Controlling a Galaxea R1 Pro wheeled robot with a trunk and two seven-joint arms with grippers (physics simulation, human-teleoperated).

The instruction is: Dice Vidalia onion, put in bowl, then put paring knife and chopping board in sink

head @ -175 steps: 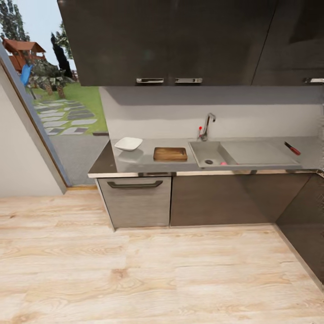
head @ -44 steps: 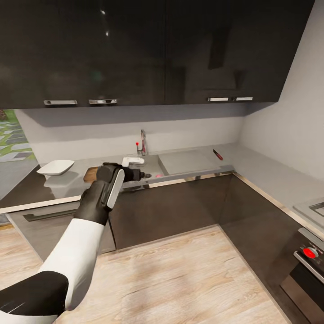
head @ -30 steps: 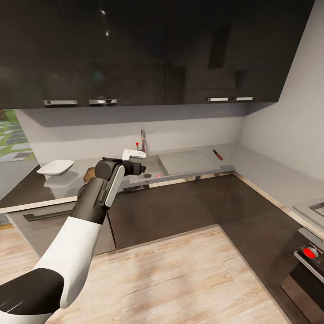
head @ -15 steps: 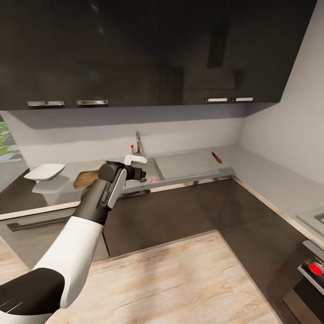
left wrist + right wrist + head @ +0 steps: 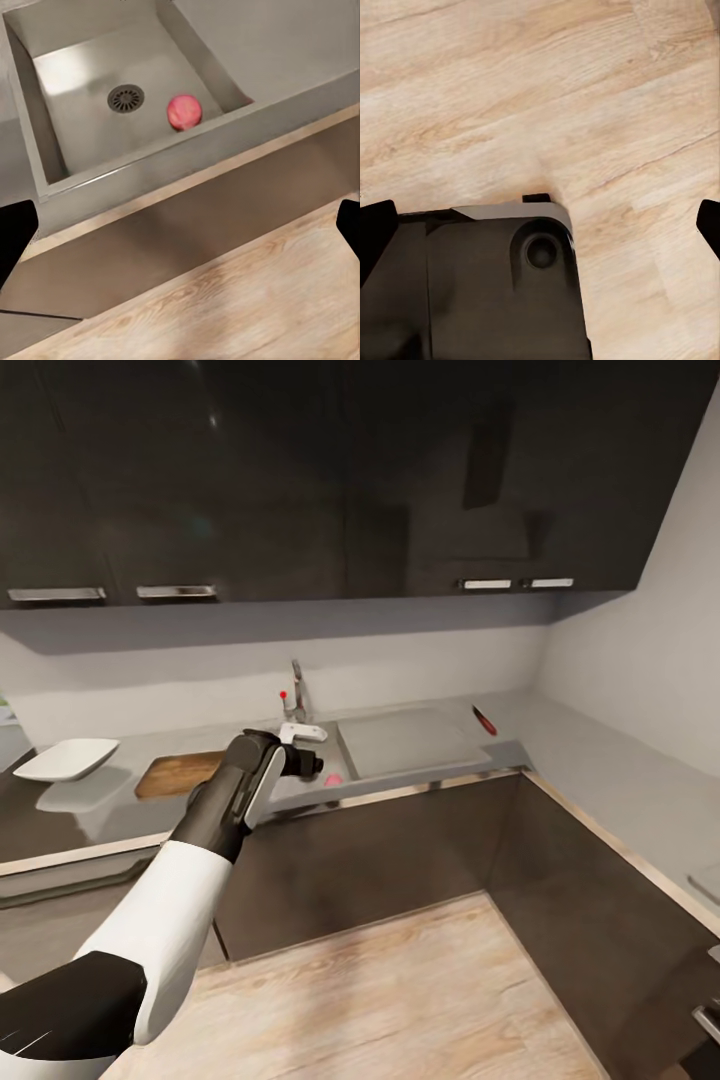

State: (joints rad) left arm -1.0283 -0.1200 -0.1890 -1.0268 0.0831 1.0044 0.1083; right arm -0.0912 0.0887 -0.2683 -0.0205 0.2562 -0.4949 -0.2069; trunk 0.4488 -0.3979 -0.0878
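The Vidalia onion (image 5: pixel 184 112), a small pinkish-red bulb, lies in the sink (image 5: pixel 75 75) beside the round drain; it also shows as a pink spot (image 5: pixel 333 779). My left gripper (image 5: pixel 308 762) hovers over the sink's front edge, open and empty (image 5: pixel 180 232), with its fingertips far apart. The chopping board (image 5: pixel 180 773) lies on the countertop (image 5: pixel 590 760) left of the sink (image 5: pixel 405 740). Further left stands the white bowl (image 5: pixel 65 758). The red-handled paring knife (image 5: pixel 484 720) lies right of the drainboard. My right gripper (image 5: pixel 540 225) is open over the floor.
A chrome tap (image 5: pixel 296 700) with a red knob stands behind the basin. Dark wall cabinets (image 5: pixel 350 480) hang above, and dark base cabinets (image 5: pixel 400 850) run below. The counter turns a corner along the right wall. The robot's dark base (image 5: pixel 472 292) stands on wooden floor (image 5: pixel 607 90).
The camera has moved in on the counter and turned, shifting the whole scene. My left arm has come into view and stretched forward and down over the sink.
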